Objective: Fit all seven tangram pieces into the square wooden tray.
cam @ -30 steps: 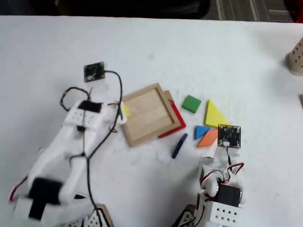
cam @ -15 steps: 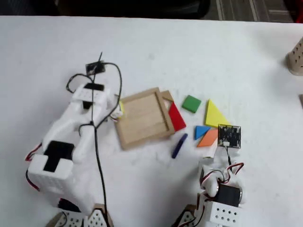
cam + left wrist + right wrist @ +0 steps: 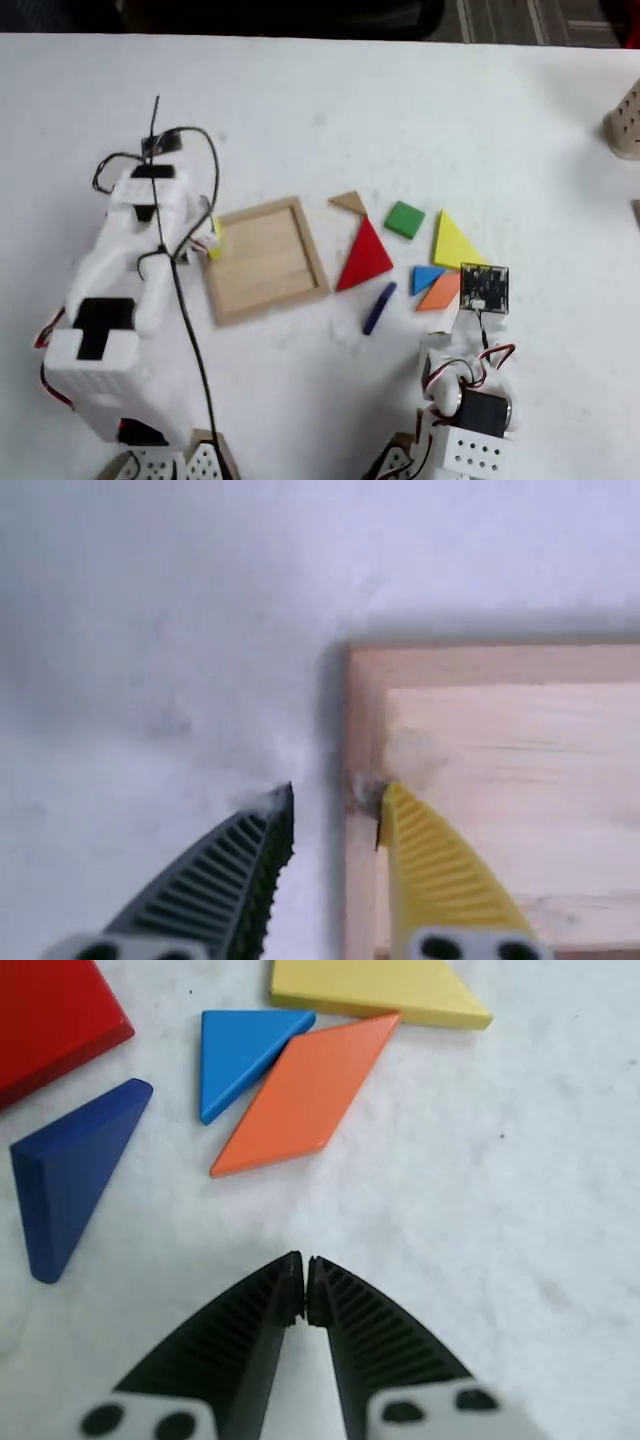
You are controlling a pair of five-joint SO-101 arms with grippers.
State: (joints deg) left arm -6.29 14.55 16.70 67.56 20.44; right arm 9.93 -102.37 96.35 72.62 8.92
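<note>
Honestly, nearest the arms' bases is the right claw (image 3: 305, 1295), closed tip to tip on nothing and hanging just above the table (image 3: 320, 100). To the left of it is the dark blue triangle (image 3: 70, 1175), which seems to be up on one edge, so I'd call it the easy grab: pinch across the two flat faces. Next out are the orange parallelogram (image 3: 305, 1095) and small blue triangle (image 3: 240, 1055), touching each other and lying flat. These all look like thin painted wood, so light, stiff and probably slick. My guess is that flat ones need a hold across two opposite edges and will skate if nudged. Over on the left, the tray (image 3: 262, 258) sits flat with no pieces in it. The left claw (image 3: 335, 805) is partly open and straddling its side wall, with the yellow finger (image 3: 430, 880) against the inner face and the black finger (image 3: 230, 880) just outside. It isn't really clamped, as far as I can see. That wall looks like the only good handle, and a tray that light should slide easily. Beside the tray lie the red triangle (image 3: 365, 255) and the little tan triangle, then the green square (image 3: 405, 219), and farthest from the tray the yellow triangle.
</note>
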